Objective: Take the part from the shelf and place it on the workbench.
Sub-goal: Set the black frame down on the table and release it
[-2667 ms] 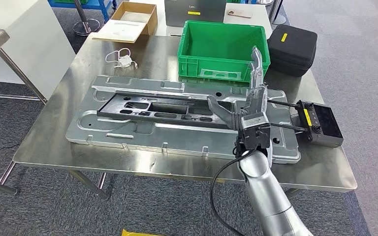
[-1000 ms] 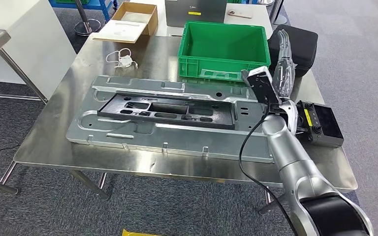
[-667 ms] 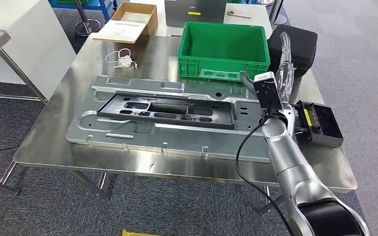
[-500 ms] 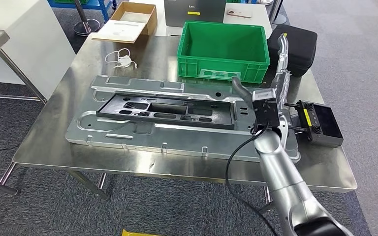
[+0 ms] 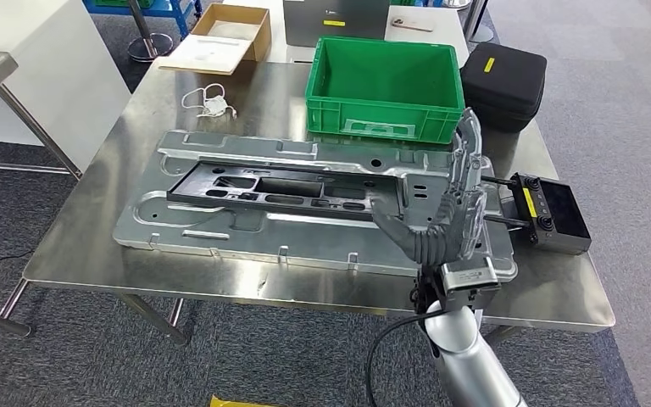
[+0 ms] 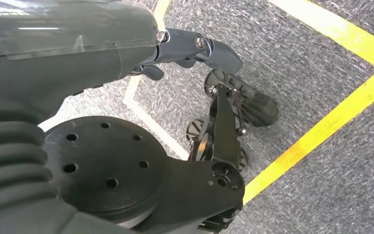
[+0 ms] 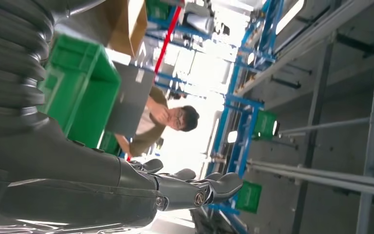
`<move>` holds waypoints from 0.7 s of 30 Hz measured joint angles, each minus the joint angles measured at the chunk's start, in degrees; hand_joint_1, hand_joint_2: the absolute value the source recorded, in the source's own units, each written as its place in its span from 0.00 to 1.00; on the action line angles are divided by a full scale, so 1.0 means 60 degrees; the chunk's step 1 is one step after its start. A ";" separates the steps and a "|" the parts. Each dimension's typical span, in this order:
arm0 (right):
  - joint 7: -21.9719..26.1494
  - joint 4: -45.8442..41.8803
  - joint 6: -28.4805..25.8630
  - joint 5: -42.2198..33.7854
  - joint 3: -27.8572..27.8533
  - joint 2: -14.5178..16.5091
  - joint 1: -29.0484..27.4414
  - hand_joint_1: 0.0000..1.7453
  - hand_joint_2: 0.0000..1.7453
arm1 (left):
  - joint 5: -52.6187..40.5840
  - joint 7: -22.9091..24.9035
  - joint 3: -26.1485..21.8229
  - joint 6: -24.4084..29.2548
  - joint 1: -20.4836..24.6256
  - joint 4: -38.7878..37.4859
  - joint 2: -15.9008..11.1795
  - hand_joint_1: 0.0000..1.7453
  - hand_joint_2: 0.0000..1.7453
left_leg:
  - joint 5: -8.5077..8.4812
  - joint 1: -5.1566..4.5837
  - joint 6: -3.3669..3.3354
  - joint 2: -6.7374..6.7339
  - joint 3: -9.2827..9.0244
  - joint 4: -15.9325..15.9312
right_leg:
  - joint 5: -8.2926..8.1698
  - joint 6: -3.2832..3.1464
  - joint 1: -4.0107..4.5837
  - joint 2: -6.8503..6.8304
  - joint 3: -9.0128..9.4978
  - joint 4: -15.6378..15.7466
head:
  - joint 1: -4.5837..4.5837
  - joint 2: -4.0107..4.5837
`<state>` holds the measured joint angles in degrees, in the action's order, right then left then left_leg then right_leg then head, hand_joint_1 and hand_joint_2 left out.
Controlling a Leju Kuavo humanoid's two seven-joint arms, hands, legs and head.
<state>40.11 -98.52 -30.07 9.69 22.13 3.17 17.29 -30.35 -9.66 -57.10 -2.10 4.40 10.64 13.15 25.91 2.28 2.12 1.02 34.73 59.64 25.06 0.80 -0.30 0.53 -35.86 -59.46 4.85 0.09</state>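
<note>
A white bundle of cord (image 5: 208, 102) and a cardboard box (image 5: 225, 36) are seen far to the left of the right hand (image 5: 442, 217) and beyond it, on the steel workbench (image 5: 93, 220). The part (image 5: 220, 222), a long silver pressed panel carrying a black frame (image 5: 284, 192), is found lying flat on the workbench, its long axis running across the table from left to right. Most of its length lies to the left of the right hand, while its right end passes under that hand, which is raised above it with the palm turned to the left. Whether hand and panel are touching cannot be told from the head view. The fingers of the right hand are held straight and spread, with the thumb out to the left, and nothing is held in them. A green crate (image 5: 385, 76) stands just beyond the part, ahead of the fingertips. A black case (image 5: 503, 85) lies beyond and to the right of the hand, and a black controller (image 5: 551, 212) sits just beside the hand on the right. The left hand (image 6: 195, 51) is seen hanging over grey carpet, its fingers partly curled on nothing. The placing is judged done, the right hand being the nearer one
</note>
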 joint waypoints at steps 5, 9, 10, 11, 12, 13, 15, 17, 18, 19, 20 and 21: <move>-0.0015 -0.0106 0.0625 -0.0547 0.0175 0.0129 -0.0866 0.00 0.50 | 0.0003 -0.0074 -0.0068 0.0238 0.0014 0.0000 0.0018 0.00 0.00 | 0.0002 0.0001 0.0002 -0.0001 -0.0003 -0.0004 | 0.0002 0.0000 0.0001 0.0001 0.0004 0.0000 | 0.0001 0.0000; -0.0150 0.0093 0.1398 -0.1118 0.0261 0.0247 -0.1311 0.00 1.00 | 0.0007 -0.0404 -0.0131 0.0310 0.0039 0.0000 0.0050 0.00 0.00 | 0.0004 0.0001 0.0004 -0.0004 -0.0006 -0.0005 | 0.0005 0.0001 0.0001 0.0003 0.0006 0.0000 | 0.0000 0.0000; -0.0169 0.0169 0.1544 -0.1184 0.0287 0.0278 -0.1458 0.00 1.00 | 0.0025 -0.0524 -0.0158 0.0259 0.0041 0.0000 0.0058 0.00 0.00 | 0.0004 0.0001 0.0004 -0.0003 -0.0005 -0.0005 | 0.0006 0.0001 0.0001 0.0001 0.0007 0.0001 | 0.0000 0.0000; -0.0174 0.0233 0.1643 -0.1203 0.0312 0.0305 -0.1615 0.00 1.00 | 0.0048 -0.0654 -0.0192 0.0217 0.0040 0.0000 0.0064 0.00 0.00 | 0.0004 0.0001 0.0004 -0.0002 -0.0004 -0.0005 | 0.0006 0.0002 0.0000 0.0001 0.0007 0.0001 | 0.0000 0.0000; -0.0178 0.0290 0.1714 -0.1184 0.0332 0.0330 -0.1775 0.00 1.00 | 0.0082 -0.0789 -0.0224 0.0222 0.0040 0.0000 0.0067 0.00 0.00 | 0.0004 0.0001 0.0004 -0.0001 -0.0004 -0.0005 | 0.0006 0.0002 0.0000 0.0001 0.0006 0.0001 | 0.0000 0.0000; -0.0199 0.0333 0.1756 -0.1143 0.0343 0.0351 -0.1920 0.00 1.00 | 0.0106 -0.0916 -0.0249 0.0288 0.0041 0.0000 0.0070 0.00 0.00 | 0.0004 0.0001 0.0004 -0.0001 -0.0004 -0.0005 | 0.0007 0.0001 0.0000 0.0002 0.0006 0.0001 | 0.0001 0.0000; -0.0287 0.0411 0.1808 -0.1041 0.0354 0.0377 -0.2157 0.00 1.00 | 0.0096 -0.1099 -0.0270 0.0499 0.0044 0.0000 0.0071 0.00 0.00 | 0.0005 0.0001 0.0004 -0.0001 -0.0004 -0.0005 | 0.0007 0.0001 0.0000 0.0004 0.0005 0.0001 | 0.0001 0.0000; -0.0412 0.0476 0.1899 -0.1009 0.0358 0.0391 -0.2331 0.00 1.00 | 0.0049 -0.1240 -0.0271 0.0557 0.0043 0.0000 0.0071 0.00 0.00 | 0.0005 0.0001 0.0004 -0.0002 -0.0004 -0.0006 | 0.0007 0.0000 0.0000 0.0005 0.0004 0.0001 | 0.0000 0.0000; -0.0462 0.0510 0.1963 -0.1019 0.0359 0.0400 -0.2408 0.00 1.00 | 0.0040 -0.1319 -0.0271 0.0508 0.0041 0.0000 0.0071 0.00 0.00 | 0.0005 0.0001 0.0004 -0.0002 -0.0004 -0.0006 | 0.0008 0.0000 0.0000 0.0005 0.0004 0.0001 | 0.0000 0.0000; -0.0498 0.0545 0.2021 -0.1031 0.0359 0.0411 -0.2479 0.00 1.00 | 0.0033 -0.1396 -0.0271 0.0446 0.0040 0.0000 0.0071 0.00 0.00 | 0.0006 0.0001 0.0004 -0.0002 -0.0004 -0.0006 | 0.0008 0.0000 0.0000 0.0004 0.0004 0.0001 | 0.0000 0.0000; -0.0516 0.0578 0.2066 -0.1039 0.0359 0.0421 -0.2546 0.00 1.00 | 0.0028 -0.1459 -0.0271 0.0396 0.0039 0.0000 0.0071 0.00 0.00 | 0.0005 0.0001 0.0004 -0.0001 -0.0004 -0.0006 | 0.0008 0.0000 0.0000 0.0004 0.0004 0.0001 | 0.0000 0.0000; -0.0523 0.0613 0.2101 -0.1043 0.0359 0.0428 -0.2604 0.00 1.00 | 0.0028 -0.1506 -0.0271 0.0363 0.0039 0.0000 0.0071 0.00 0.00 | 0.0005 0.0001 0.0004 -0.0001 -0.0004 -0.0006 | 0.0008 0.0000 0.0000 0.0005 0.0004 0.0001 | 0.0000 0.0000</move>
<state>36.97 -94.84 -17.46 3.43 24.28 5.74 1.67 -30.18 -18.69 -58.73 0.08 4.64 10.64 13.57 25.94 2.28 2.14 1.01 34.70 59.60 25.10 0.80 -0.30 0.56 -35.83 -59.46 4.85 0.09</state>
